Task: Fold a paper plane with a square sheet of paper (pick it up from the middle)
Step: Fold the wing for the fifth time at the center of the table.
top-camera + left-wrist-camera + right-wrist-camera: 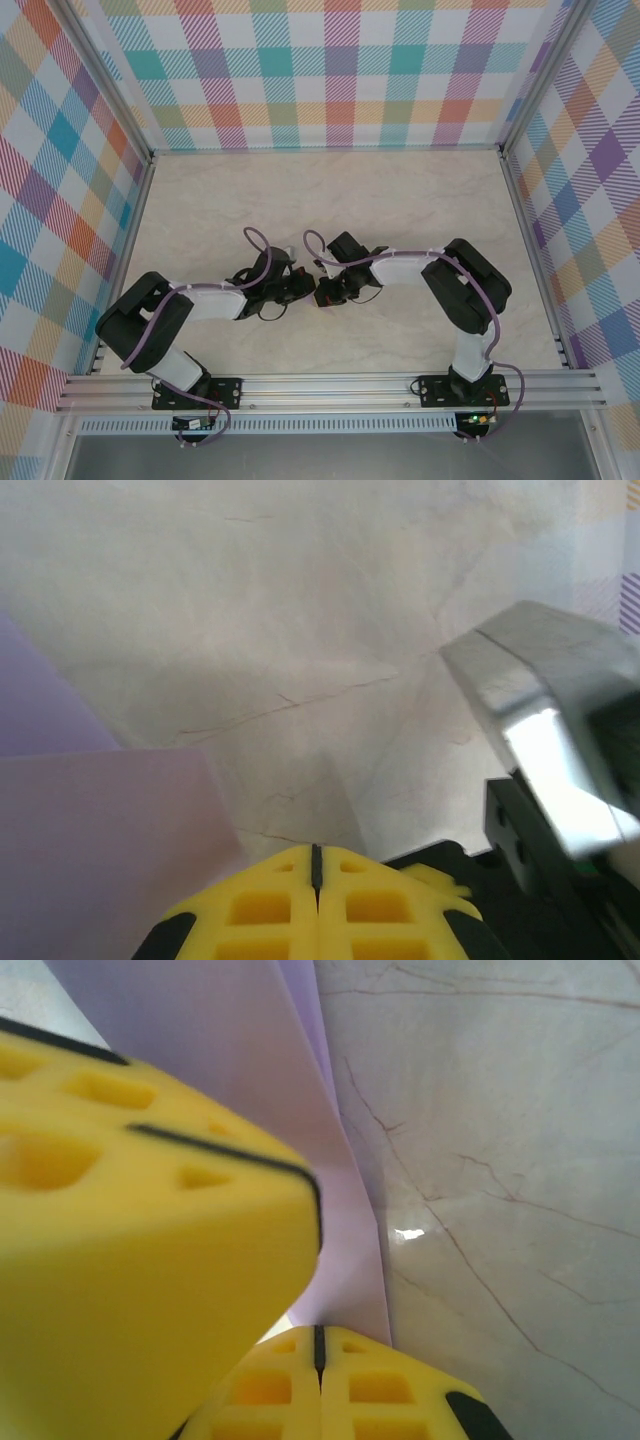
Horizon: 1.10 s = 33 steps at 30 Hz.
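Both arms meet in the middle of the worktop (400,200), tips almost nose to nose. The left gripper (316,858) is clenched tight, and the lavender sheet of paper (100,850) stands up beside it, at the left of its wrist camera's view. The right gripper (320,1338) is clamped too. The paper runs right up to its tips, but I can't tell if it's actually pinching it.

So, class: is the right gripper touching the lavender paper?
Cannot tell. Right wrist view: the paper runs down behind the shut right gripper, hiding any contact.
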Each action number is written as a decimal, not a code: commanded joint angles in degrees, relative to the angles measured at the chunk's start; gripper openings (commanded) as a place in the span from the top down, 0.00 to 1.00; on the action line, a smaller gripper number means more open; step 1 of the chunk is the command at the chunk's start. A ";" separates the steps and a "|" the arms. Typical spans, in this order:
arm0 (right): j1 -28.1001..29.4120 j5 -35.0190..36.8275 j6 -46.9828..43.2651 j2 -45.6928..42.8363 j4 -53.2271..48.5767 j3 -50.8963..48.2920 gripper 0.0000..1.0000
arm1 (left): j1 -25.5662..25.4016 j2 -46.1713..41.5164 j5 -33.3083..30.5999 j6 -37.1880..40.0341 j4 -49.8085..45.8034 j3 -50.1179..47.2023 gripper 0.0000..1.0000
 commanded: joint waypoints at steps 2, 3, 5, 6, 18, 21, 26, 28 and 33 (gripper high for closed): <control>0.67 0.96 0.16 0.13 -2.58 -2.17 1.00 | -1.38 2.27 -2.42 -2.18 2.68 -3.19 0.97; 0.70 1.14 0.17 0.05 -2.61 -2.30 1.00 | -1.38 2.28 -2.71 -2.42 3.12 -3.74 0.97; 0.65 1.21 0.10 0.03 -2.67 -2.44 1.00 | -1.40 2.13 -3.18 -2.66 3.36 -4.26 0.97; 0.67 1.37 0.05 0.07 -2.80 -2.44 1.00 | -1.38 2.03 -3.53 -2.66 3.13 -4.43 0.97; 0.65 7.17 -1.45 1.95 -6.90 -3.21 1.00 | -0.14 -1.29 -11.87 -2.21 -3.62 -5.57 0.97; 0.65 7.89 -1.20 2.46 -7.59 -3.41 1.00 | 1.54 -2.31 -13.17 -2.89 -4.64 -6.14 0.96; 0.69 8.61 -1.15 3.00 -7.96 -3.91 1.00 | 5.37 -3.07 -13.44 -3.39 -4.32 -7.58 0.96; 0.66 8.80 -1.10 3.13 -8.06 -4.02 1.00 | 6.99 -3.32 -13.49 -3.30 -4.24 -8.09 0.96; 0.70 8.97 -0.72 3.14 -8.14 -4.11 1.00 | 11.68 -5.12 -12.97 -3.19 -4.04 -10.07 0.96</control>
